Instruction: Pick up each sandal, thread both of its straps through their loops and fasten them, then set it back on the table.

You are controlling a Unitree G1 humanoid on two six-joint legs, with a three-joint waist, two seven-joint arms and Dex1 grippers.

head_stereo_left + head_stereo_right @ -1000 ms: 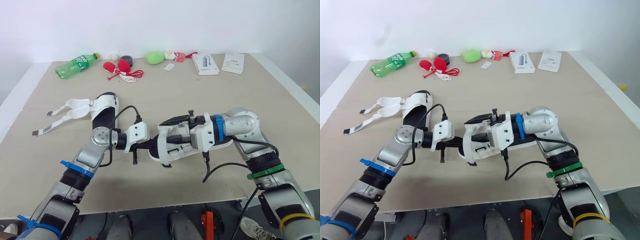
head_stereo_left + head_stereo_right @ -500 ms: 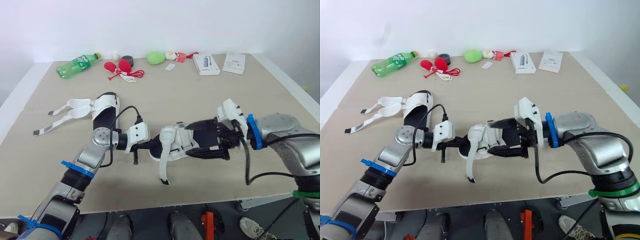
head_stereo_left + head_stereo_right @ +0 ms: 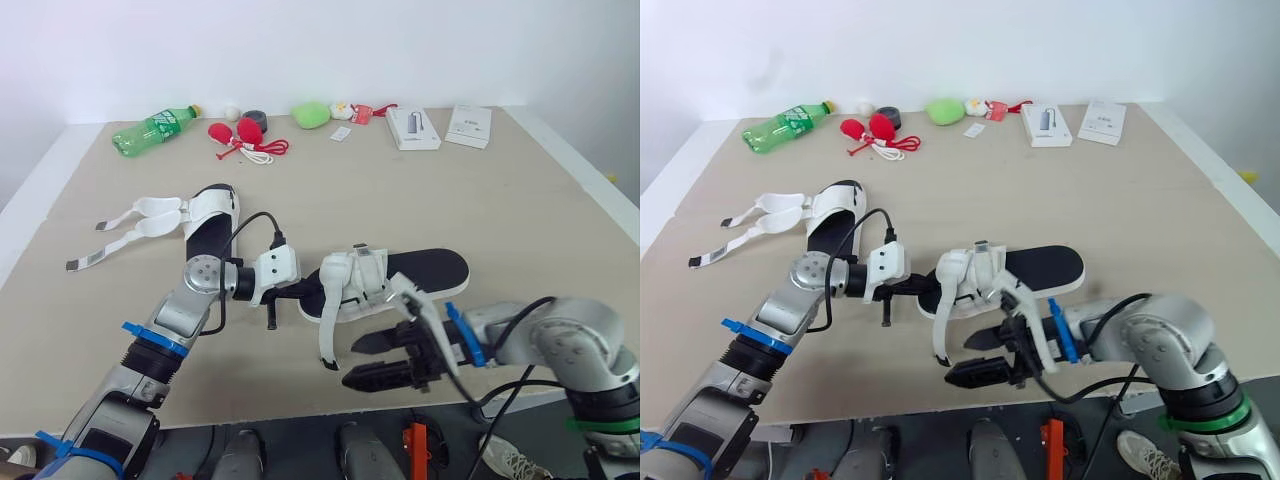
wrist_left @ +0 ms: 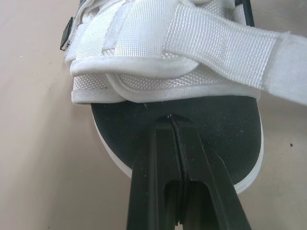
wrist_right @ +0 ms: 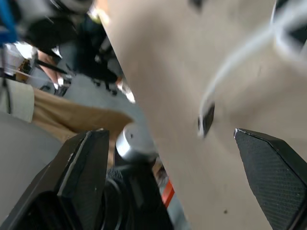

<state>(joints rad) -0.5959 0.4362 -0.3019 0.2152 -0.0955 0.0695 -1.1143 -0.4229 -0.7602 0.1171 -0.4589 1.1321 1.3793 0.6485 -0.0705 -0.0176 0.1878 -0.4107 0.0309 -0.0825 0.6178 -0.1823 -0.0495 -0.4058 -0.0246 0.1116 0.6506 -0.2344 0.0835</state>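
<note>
A white-strapped fabric sandal with a black footbed (image 3: 425,272) lies near the centre of the beige counter (image 3: 520,200), its straps bunched over its 9 o'clock end and one loose strap trailing toward 6 o'clock. The left end effector (image 4: 170,119), fingers pressed together, touches that end's footbed. The right end effector (image 3: 362,362), spread wide and empty, hovers at the sandal's 6 o'clock.

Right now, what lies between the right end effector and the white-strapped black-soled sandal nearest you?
In the left eye view, just a sliver of bare beige tabletop; the loose white strap of the sandal hangs beside the open right end effector.
</note>
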